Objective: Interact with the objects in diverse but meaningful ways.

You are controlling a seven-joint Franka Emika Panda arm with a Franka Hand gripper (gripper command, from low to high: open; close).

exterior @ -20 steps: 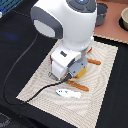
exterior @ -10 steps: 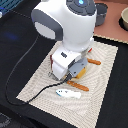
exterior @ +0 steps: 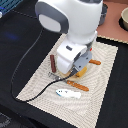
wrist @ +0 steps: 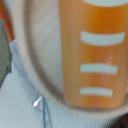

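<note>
My gripper hangs low over the middle of the beige mat, and the white hand hides its fingers. In the wrist view a yellow-orange ridged bread slab with pale stripes fills the frame at very close range, lying inside a beige round rim. A yellow edge peeks out beside the hand. The dark brown sausage stick lies on the mat toward the exterior view's left. The white-and-blue oblong piece rests in front of the hand, next to an orange stick. Only a small red edge of the tomato shows behind the hand.
Another orange stick lies on the mat at the exterior view's right of the hand. A dark grey pot and a beige bowl stand at the back right. A black cable trails across the mat's front left.
</note>
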